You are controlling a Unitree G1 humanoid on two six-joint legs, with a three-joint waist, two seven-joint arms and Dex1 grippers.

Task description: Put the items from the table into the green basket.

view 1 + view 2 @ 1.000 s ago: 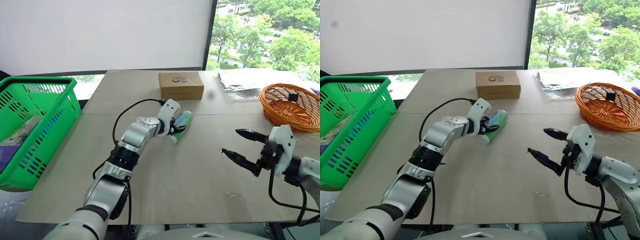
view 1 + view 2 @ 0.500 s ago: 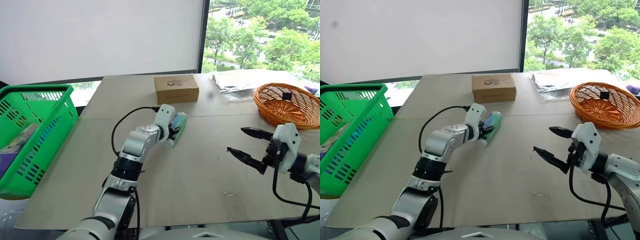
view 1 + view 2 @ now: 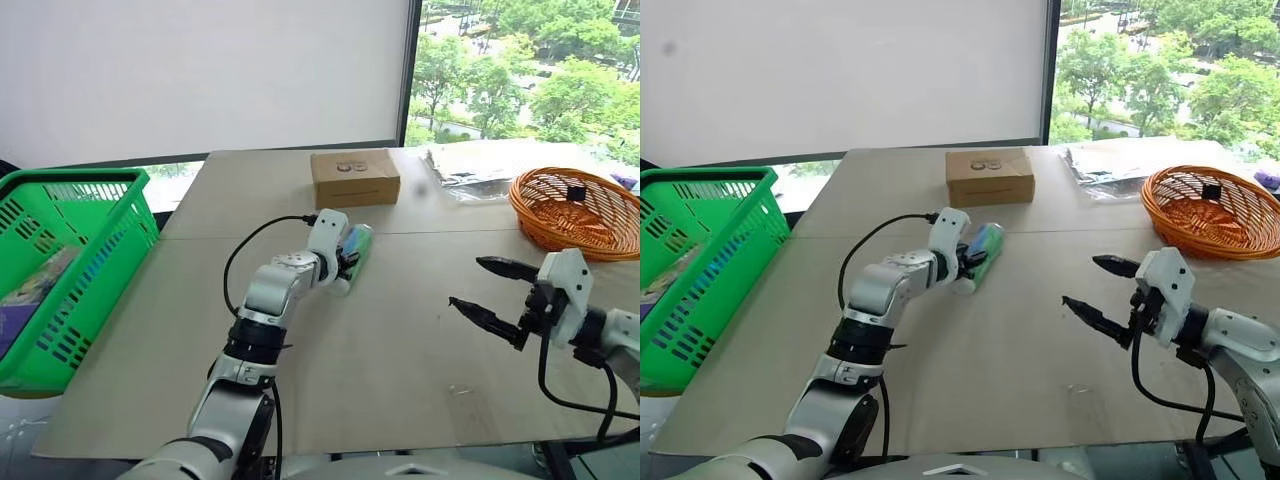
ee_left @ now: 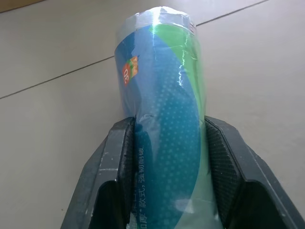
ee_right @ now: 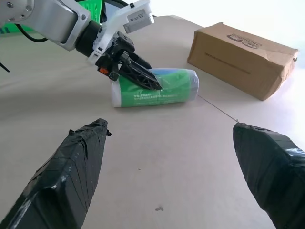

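While the left end effector (image 3: pixel 345 262) grips the plastic-wrapped roll on the table (image 3: pixel 400 330), the right end effector (image 3: pixel 492 291) gapes.

The robot's arms are built from rounded silver-grey metal segments joined by black collars. Each wrist ends in a boxy white housing. A thin black cable loops loosely from the left forearm to its wrist housing, and another hangs in a curve beneath the right wrist. The left gripper (image 3: pixel 347 262) has two flat black fingers (image 4: pixel 224 167) with finely dotted inner pads. The right gripper (image 3: pixel 492 295) carries two long tapering fingers (image 5: pixel 76 167), wrapped in black tape.
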